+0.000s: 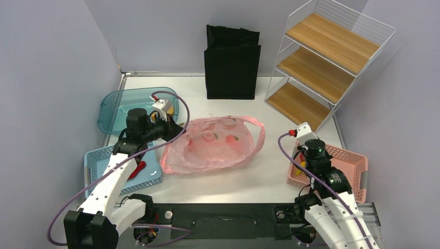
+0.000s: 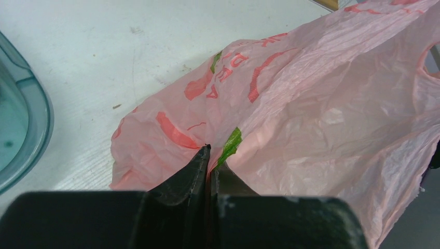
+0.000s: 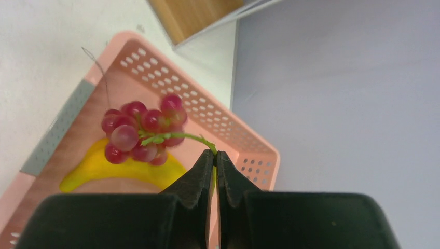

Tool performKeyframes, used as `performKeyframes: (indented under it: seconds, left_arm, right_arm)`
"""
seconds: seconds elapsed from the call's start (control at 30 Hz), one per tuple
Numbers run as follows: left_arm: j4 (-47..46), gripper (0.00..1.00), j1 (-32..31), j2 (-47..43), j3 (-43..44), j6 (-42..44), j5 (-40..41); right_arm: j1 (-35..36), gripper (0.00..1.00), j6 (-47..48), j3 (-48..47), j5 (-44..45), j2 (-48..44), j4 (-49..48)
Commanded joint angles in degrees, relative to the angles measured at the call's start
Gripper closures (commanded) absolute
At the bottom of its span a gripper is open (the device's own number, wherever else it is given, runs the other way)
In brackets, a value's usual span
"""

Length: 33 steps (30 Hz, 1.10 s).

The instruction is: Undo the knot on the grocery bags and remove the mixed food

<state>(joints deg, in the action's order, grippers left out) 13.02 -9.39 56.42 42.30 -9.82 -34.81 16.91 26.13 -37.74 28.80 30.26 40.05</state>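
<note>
A pink grocery bag [image 1: 218, 145] with orange and green prints hangs open from my left gripper over the middle of the table, its handles loose at the right; no knot shows. My left gripper [image 2: 210, 155] is shut on a fold of the pink bag [image 2: 321, 114] at its left end. My right gripper [image 3: 214, 154] is shut on the green stem of a red fruit cluster [image 3: 140, 134] and holds it over the pink basket [image 3: 218, 124]. A yellow banana [image 3: 119, 168] lies in that basket. A red chilli pepper [image 1: 137, 169] lies in the blue basket [image 1: 98, 162].
A teal tray [image 1: 117, 106] sits at the back left. A black fabric tote [image 1: 232, 62] stands at the back centre. A wire shelf with wooden boards [image 1: 324, 62] stands at the back right. The pink basket [image 1: 353, 166] is at the table's right edge.
</note>
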Motion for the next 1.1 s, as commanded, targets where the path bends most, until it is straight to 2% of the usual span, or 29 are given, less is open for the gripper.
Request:
performKeyframes:
  seconds: [0.0, 0.2, 0.33, 0.4, 0.6, 0.73, 0.8, 0.83, 0.87, 0.93, 1.07]
  left_arm:
    - [-2.99, 1.0, -1.46, 0.51, 4.21, 1.8, -1.88]
    - [-2.4, 1.0, -1.64, -0.66, 3.57, 2.16, -1.65]
    - [-2.5, 1.0, -1.66, -0.86, 4.76, 1.56, -1.55]
    - [-2.71, 1.0, -1.66, -0.62, 6.04, 1.48, -1.64]
    - [-2.99, 1.0, -1.84, 0.59, 10.05, 1.87, -0.54]
    - [-3.4, 1.0, -1.86, 1.21, 11.14, 1.85, -0.38]
    - [-3.66, 1.0, -1.86, 1.79, 12.17, 1.49, -0.29]
    - [-3.59, 1.0, -1.86, 2.08, 12.79, 1.26, -0.32]
    - [-3.28, 1.0, -1.91, 2.87, 14.43, 0.81, -0.69]
    - [-3.27, 1.0, -1.88, 4.17, 17.14, 0.1, -1.5]
    - [-5.44, 1.0, -2.14, 6.27, 21.64, -0.59, -1.69]
  right_arm:
    - [-0.88, 1.0, -0.13, 3.34, 0.4, -0.22, -0.49]
    - [-2.19, 1.0, 1.99, 7.53, 0.44, 1.39, 0.19]
    - [-6.87, 1.0, 6.49, 8.3, 2.34, 3.54, -0.67]
    - [-11.85, 1.0, 9.26, 8.16, 0.48, 4.55, -0.69]
    - [-34.11, 1.0, 20.1, 5.99, -8.89, 9.7, -1.13]
    - [-43.2, 0.99, 25.79, 4.23, -13.46, 14.13, -0.93]
    - [-44.36, 0.77, 26.08, 2.34, -15.39, 15.71, 1.31]
    - [-44.52, 0.59, 25.84, 1.49, -17.45, 16.1, 3.91]
    - [-44.55, 0.45, 25.52, -0.15, -18.6, 16.4, 4.95]
    - [-44.51, 0.32, 24.27, -2.56, -23.75, 16.55, 7.53]
    - [-44.01, 0.25, 21.59, -7.27, -29.23, 17.89, 10.93]
